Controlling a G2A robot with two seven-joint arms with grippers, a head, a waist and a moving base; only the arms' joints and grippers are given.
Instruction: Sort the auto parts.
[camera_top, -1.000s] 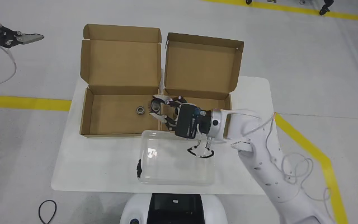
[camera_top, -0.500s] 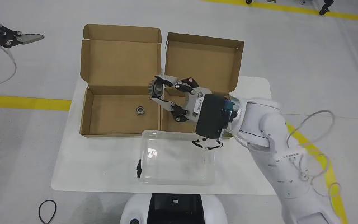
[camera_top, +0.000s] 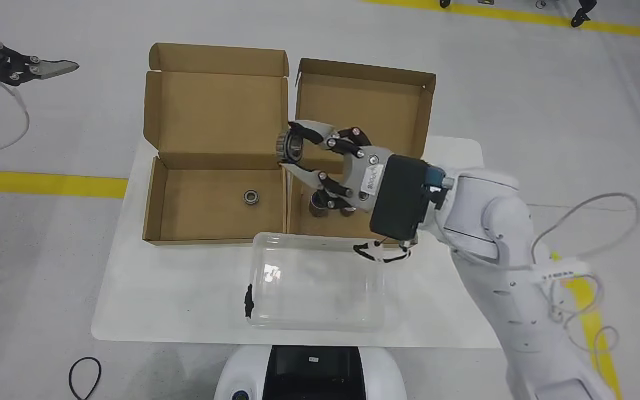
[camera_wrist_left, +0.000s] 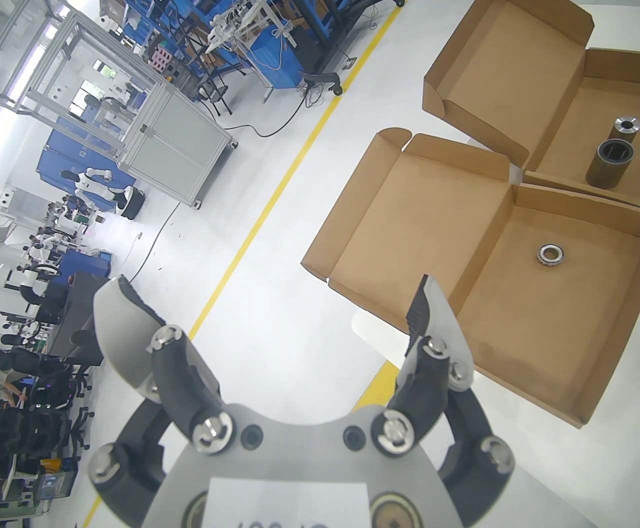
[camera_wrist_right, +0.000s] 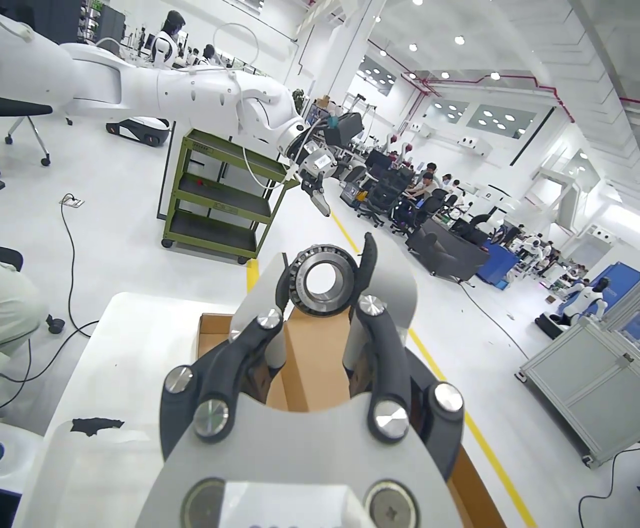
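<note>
My right gripper (camera_top: 295, 146) is shut on a steel tapered roller bearing (camera_top: 292, 148), held in the air over the line where the two open cardboard boxes meet; the right wrist view shows the bearing (camera_wrist_right: 324, 285) clamped between both fingers. A smaller bearing (camera_top: 251, 196) lies in the left box (camera_top: 195, 215). Dark metal sleeves (camera_top: 322, 204) stand in the right box (camera_top: 360, 110), partly hidden by the gripper. My left gripper (camera_top: 42, 68) hangs open off the table's far left; from it I see the small bearing (camera_wrist_left: 548, 253) and two sleeves (camera_wrist_left: 610, 162).
A clear plastic bin (camera_top: 318, 282) sits at the table's front, with a black strip (camera_top: 248, 300) on its left edge. Both boxes have their lids folded back. White tabletop (camera_top: 450, 170) lies bare to the right of the boxes.
My right gripper has carried the bearing up and away from the left box's floor toward the back, ending slightly right over the boxes' shared wall. The left arm has stayed still.
</note>
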